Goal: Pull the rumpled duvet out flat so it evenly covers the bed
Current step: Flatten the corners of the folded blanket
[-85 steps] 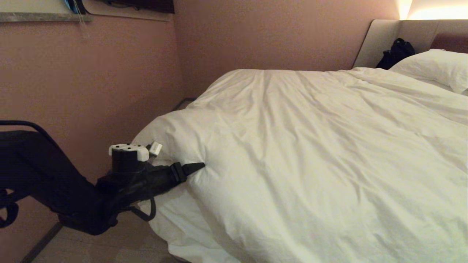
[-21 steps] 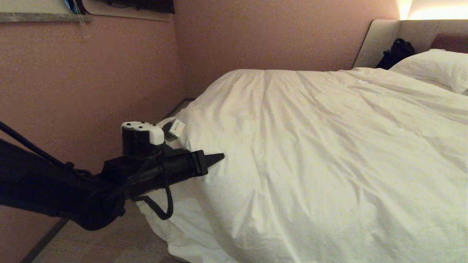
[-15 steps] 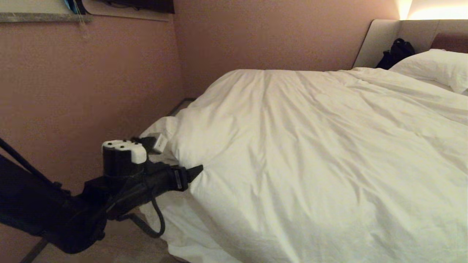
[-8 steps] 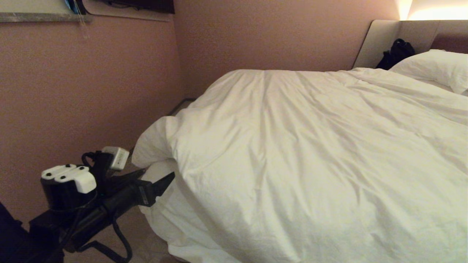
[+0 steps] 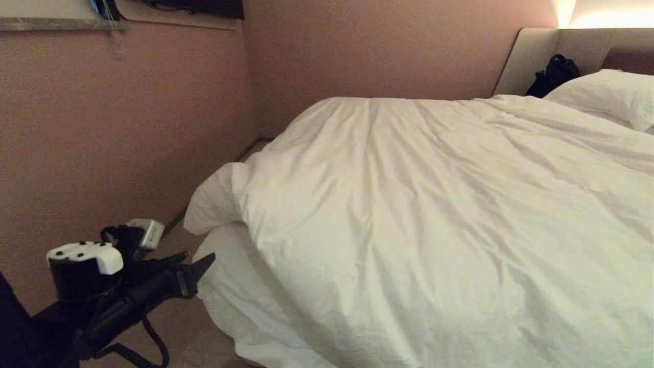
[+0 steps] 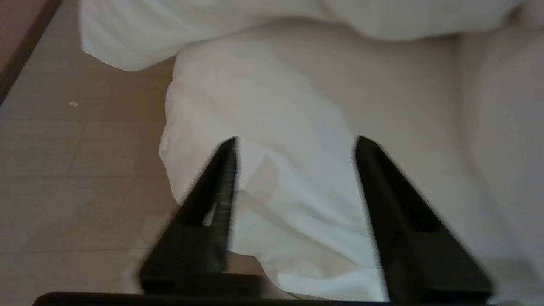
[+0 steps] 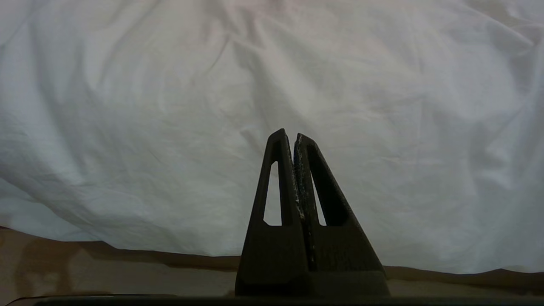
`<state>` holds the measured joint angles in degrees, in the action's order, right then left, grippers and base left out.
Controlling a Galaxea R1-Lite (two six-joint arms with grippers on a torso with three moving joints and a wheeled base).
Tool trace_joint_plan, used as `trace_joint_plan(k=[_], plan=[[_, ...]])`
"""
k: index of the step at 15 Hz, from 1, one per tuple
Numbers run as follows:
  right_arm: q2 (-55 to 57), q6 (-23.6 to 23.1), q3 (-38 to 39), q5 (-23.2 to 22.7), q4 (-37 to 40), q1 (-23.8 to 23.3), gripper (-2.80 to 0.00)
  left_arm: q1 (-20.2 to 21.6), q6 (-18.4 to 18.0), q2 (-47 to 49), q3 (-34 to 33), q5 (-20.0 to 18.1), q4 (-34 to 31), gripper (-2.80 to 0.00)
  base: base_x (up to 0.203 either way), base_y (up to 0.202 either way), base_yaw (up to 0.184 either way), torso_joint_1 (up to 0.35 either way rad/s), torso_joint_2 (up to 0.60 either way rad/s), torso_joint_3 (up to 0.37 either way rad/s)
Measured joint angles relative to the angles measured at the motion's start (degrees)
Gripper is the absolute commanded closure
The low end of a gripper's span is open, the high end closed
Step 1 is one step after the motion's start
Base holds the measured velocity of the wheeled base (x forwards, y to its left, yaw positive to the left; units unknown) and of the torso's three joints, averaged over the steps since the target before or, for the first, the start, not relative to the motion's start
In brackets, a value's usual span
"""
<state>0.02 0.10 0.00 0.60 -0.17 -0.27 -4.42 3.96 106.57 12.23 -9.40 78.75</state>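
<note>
The white wrinkled duvet lies spread over the bed, and its near left corner bulges out over the bed's corner. White fabric hangs from there to the floor. The beige headboard shows at the far right. My left gripper hovers low at the left, just off that corner and touching nothing. Its fingers stand open in the left wrist view, with the hanging white fabric beyond them. My right gripper is shut and empty, facing the duvet's overhang above the floor.
A white pillow lies at the head of the bed with a black bag beside it. A pink wall runs close along the bed's left side, leaving a narrow strip of floor. Tan floor lies under the left gripper.
The left gripper has let go of the duvet's edge and drawn back down and to the left, away from the bed. The duvet's corner has settled. The right arm has not moved.
</note>
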Motion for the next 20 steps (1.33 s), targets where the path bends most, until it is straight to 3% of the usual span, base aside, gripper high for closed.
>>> trace_joint_plan(k=[5,9,16,20], plan=[[0.0,0.0,0.0,0.0,0.0,0.0,0.00,-0.5,-2.5,14.5,7.2,-0.1,8.3,0.00,0.000,0.000,0.000,0.000,0.00,0.000],[0.0,0.0,0.0,0.0,0.0,0.0,0.00,-2.2,-6.3,24.8,14.7,-0.3,8.7,0.00,0.000,0.000,0.000,0.000,0.00,0.000],[0.0,0.0,0.0,0.0,0.0,0.0,0.00,-5.7,-4.7,26.7,22.8,0.7,8.0,0.00,0.000,0.000,0.000,0.000,0.00,0.000],[0.0,0.0,0.0,0.0,0.0,0.0,0.00,-7.0,-1.3,24.1,31.0,0.5,-2.6,0.00,0.000,0.000,0.000,0.000,0.00,0.000]])
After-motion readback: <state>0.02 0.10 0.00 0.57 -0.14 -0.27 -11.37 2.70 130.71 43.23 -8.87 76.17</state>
